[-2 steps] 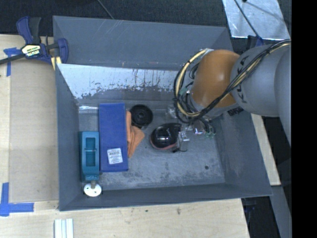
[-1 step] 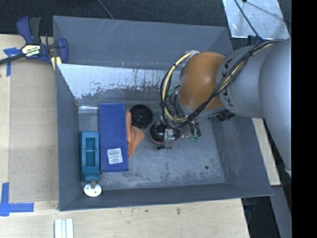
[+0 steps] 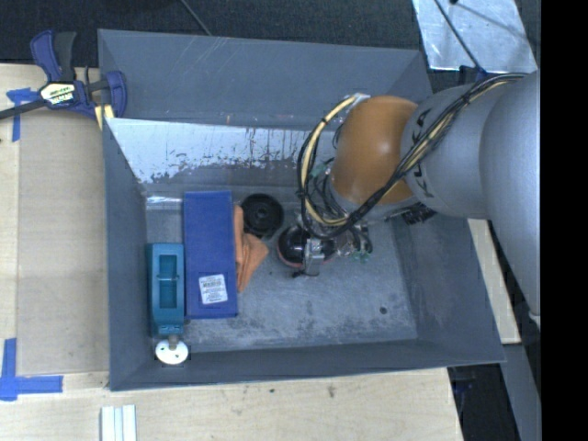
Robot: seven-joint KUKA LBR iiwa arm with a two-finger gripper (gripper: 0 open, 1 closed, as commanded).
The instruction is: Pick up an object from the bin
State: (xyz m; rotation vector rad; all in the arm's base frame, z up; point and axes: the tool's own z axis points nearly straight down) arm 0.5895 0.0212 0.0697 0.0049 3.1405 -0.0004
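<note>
Hanging low near the grey metal bin's middle, my pincer is just beside a small black round object at its 9 o'clock; I cannot tell how wide the pincer stands or whether it has hold of anything. Black ribbed disc at 10 o'clock; orange floppy strip and blue flat rectangular box farther toward 9.

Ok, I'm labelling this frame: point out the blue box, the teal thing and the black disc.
blue box (image 3: pixel 209 237): camera view, middle of its top face.
teal thing (image 3: pixel 166 288): camera view, its middle.
black disc (image 3: pixel 261 214): camera view, its centre.
</note>
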